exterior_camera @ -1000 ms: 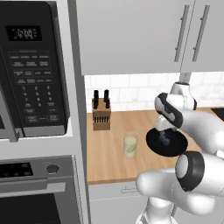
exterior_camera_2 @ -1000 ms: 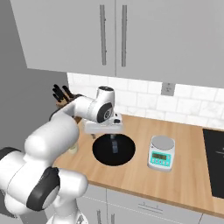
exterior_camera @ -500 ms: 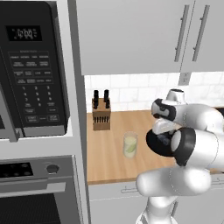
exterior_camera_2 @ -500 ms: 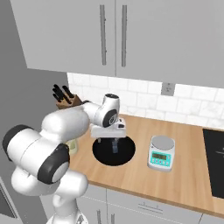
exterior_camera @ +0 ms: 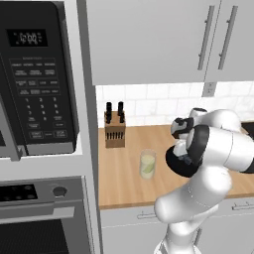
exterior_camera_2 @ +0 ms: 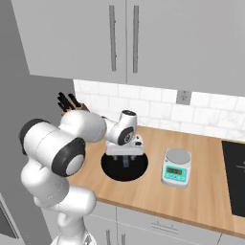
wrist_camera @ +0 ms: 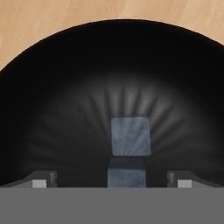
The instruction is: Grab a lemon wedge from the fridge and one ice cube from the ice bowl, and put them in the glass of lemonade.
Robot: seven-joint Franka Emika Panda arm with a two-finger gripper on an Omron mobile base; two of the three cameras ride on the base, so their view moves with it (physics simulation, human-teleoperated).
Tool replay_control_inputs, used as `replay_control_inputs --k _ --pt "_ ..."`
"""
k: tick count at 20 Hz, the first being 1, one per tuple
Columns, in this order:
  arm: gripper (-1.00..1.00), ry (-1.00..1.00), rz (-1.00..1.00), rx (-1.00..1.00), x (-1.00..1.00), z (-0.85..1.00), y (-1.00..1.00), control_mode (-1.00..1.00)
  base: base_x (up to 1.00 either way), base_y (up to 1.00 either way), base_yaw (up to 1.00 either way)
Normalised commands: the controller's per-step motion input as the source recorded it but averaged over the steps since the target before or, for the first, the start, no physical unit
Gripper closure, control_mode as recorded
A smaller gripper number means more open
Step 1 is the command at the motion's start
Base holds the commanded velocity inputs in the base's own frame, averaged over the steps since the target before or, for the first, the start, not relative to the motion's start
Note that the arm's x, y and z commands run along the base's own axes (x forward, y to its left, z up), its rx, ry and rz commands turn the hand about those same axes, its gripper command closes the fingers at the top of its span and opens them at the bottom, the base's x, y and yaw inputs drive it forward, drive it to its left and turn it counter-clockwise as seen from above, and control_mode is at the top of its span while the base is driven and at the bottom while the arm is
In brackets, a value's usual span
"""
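The gripper [exterior_camera_2: 125, 161] hangs spread wide and empty inside the ice bowl [wrist_camera: 39, 109], an ice cube [wrist_camera: 130, 135] directly below between its tips — ungrasped, so the glass of lemonade [exterior_camera: 147, 164] likely awaits it.

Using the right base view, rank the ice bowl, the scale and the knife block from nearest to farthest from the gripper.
1. Ice bowl: right under the open gripper.
2. Scale: on the counter, to the picture's right of the bowl.
3. Knife block: back by the wall, at the picture's left, behind the arm.
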Motion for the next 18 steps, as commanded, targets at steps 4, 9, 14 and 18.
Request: replay_control_inputs --k 4,9,14,18 --pt "-1.0 0.0 0.01 0.0 0.0 -0.17 -0.09 -1.0 0.0 0.0 0.0" --pt "-1.0 0.0 0.02 0.0 0.0 -0.11 0.0 -1.0 0.0 0.0 0.0" --pt "-1.0 0.0 0.06 0.0 0.0 -0.26 0.0 -1.0 0.0 0.0 0.0" --pt "-1.0 -0.03 0.04 0.0 -0.01 -0.02 0.0 -1.0 0.0 0.0 0.0"
